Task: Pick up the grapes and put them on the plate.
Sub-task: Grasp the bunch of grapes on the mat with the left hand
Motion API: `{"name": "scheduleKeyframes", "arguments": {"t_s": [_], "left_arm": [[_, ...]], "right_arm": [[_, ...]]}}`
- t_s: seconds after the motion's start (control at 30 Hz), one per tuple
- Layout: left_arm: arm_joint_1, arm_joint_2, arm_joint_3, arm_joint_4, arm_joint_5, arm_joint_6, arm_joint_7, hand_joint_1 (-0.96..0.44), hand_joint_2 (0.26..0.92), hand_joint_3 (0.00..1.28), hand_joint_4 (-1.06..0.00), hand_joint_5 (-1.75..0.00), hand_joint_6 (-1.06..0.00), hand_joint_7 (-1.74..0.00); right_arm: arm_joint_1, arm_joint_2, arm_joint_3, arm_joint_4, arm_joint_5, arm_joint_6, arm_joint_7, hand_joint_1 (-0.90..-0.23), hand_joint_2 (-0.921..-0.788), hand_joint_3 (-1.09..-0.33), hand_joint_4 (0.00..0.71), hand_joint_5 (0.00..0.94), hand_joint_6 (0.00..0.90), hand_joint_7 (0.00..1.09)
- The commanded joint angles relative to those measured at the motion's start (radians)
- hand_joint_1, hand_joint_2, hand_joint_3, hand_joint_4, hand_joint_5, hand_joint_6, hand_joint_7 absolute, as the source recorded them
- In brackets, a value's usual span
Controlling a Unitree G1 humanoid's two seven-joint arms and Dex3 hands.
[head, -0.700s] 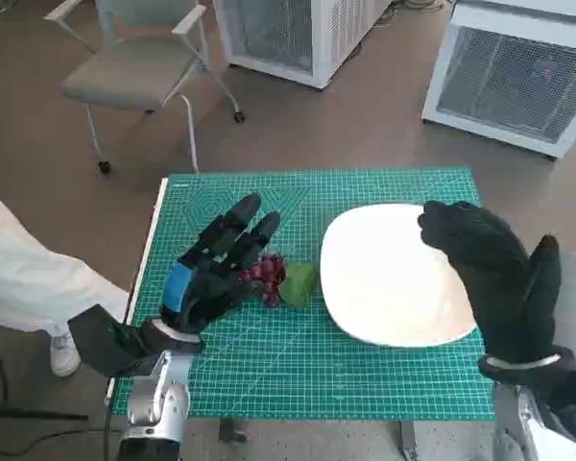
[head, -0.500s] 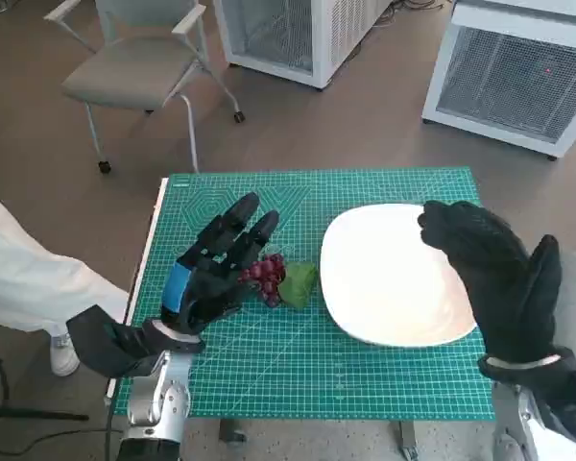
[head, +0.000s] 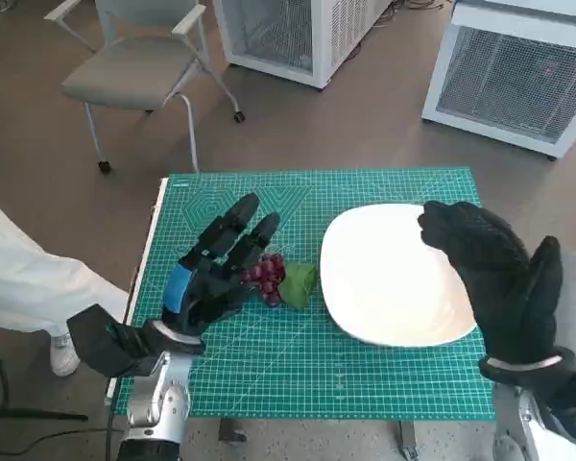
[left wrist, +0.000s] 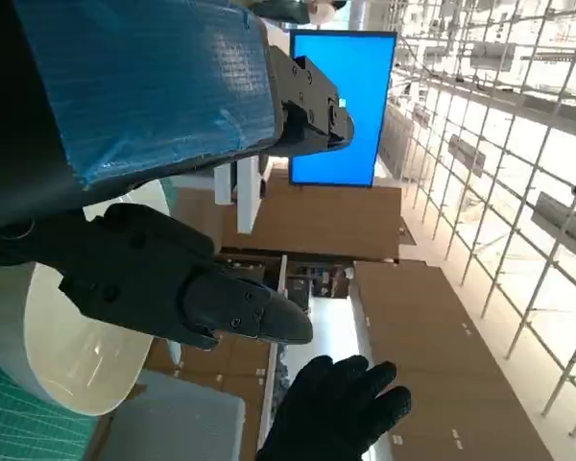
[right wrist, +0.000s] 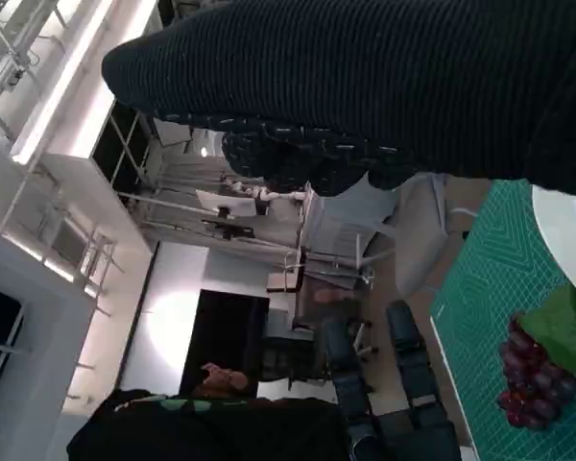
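From the head view I can't tell whether my left hand (head: 204,279) touches the grapes (head: 262,276); its fingers cover their near side. My right hand (head: 499,279) hides the plate's (head: 384,279) right rim. In the right wrist view the plate (right wrist: 571,235) is cut off at the edge.

The cutting mat (head: 365,375) looked like matt green rubbery plastic, printed with a fine pale grid. At its 3 o'clock side the plate (head: 384,288) was smooth, cream and faintly glossy, like glazed ceramic or plastic. The grapes (head: 265,273) were dark red and slightly shiny, with a matt green leaf (head: 299,284). The right hand (head: 494,274) wore coarse black knit; the left hand (head: 211,274) was matt black plastic under smooth blue tape (head: 180,284).
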Motion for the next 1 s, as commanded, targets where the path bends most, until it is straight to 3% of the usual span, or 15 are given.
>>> {"name": "scheduleKeyframes", "arguments": {"t_s": [0.03, 0.47, 0.6, 0.7, 0.83, 1.0], "left_arm": [[0.009, 0.008, 0.001, -0.021, -0.012, 0.005, -0.011, -0.37, 0.921, 0.06, -0.26, 0.0, -0.33, 0.0], [0.022, 0.054, -0.001, -0.092, 0.036, -0.006, -0.002, -0.37, 0.921, 0.05, -0.23, 0.0, -0.32, 0.0], [0.026, 0.122, -0.023, -0.124, 0.186, -0.087, 0.045, -0.41, 0.921, 0.06, -0.19, 0.0, -0.28, 0.0], [0.042, 0.216, -0.052, -0.193, 0.428, -0.129, 0.143, -0.44, 0.917, 0.06, -0.14, 0.0, -0.22, 0.0], [0.101, 0.334, -0.087, -0.453, 0.858, 0.008, 0.267, -0.44, 0.844, 0.03, -0.04, 0.0, -0.1, 0.0], [0.116, 0.358, -0.103, -0.549, 0.929, 0.119, 0.234, -0.35, 0.748, 0.01, -0.01, 0.0, -0.06, -0.01]], "right_arm": [[0.02, -0.001, 0.002, 0.009, -0.007, 0.012, -0.001, -0.342, -0.921, -0.605, 0.413, 0.818, 0.237, 0.98], [0.03, 0.001, 0.003, -0.008, -0.004, 0.018, -0.005, -0.342, -0.921, -0.606, 0.414, 0.817, 0.237, 0.98], [0.034, 0.0, 0.001, -0.015, -0.002, 0.02, -0.005, -0.343, -0.921, -0.606, 0.414, 0.818, 0.237, 0.98], [0.036, 0.0, -0.001, -0.019, -0.001, 0.022, -0.005, -0.343, -0.921, -0.606, 0.414, 0.818, 0.237, 0.98], [0.039, -0.004, -0.005, -0.026, 0.003, 0.027, -0.005, -0.343, -0.921, -0.606, 0.413, 0.818, 0.237, 0.98], [0.042, -0.005, -0.007, -0.03, 0.006, 0.028, -0.005, -0.346, -0.921, -0.606, 0.413, 0.82, 0.236, 0.98]]}}
